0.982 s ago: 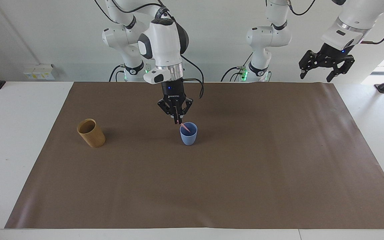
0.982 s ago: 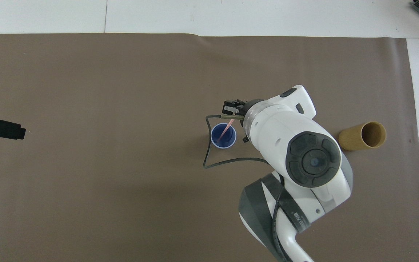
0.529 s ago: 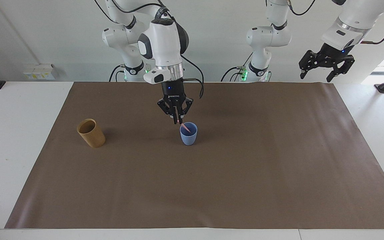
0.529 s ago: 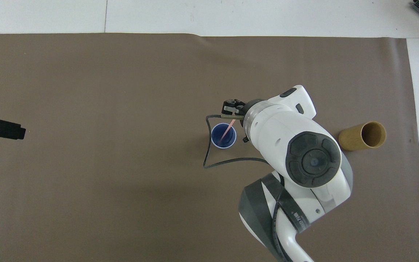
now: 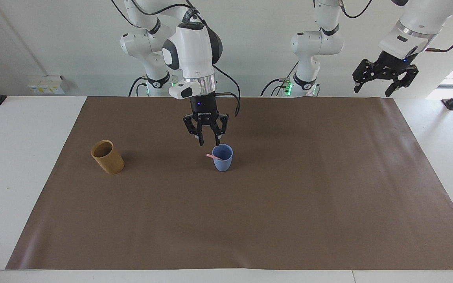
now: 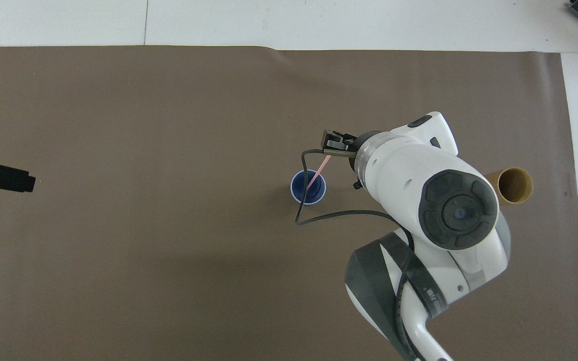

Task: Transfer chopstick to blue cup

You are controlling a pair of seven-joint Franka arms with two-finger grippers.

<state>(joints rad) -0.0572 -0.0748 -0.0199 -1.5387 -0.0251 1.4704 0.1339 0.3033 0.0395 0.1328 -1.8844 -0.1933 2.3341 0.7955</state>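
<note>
brown mat [image 5: 289,196] | chopstick [image 5: 213,157] leaning in blue cup [image 5: 222,161] | right gripper [image 5: 207,142] open above | left gripper [image 5: 385,84] open

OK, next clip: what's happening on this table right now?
The right gripper hangs open just above the blue cup, holding nothing. The chopstick sits in the cup, leaning on the rim with its pink end sticking out toward the right arm's end of the table. A tan cup stands empty further toward that end. The left gripper waits, raised and open, at the left arm's end. The transfer looks done.
</note>
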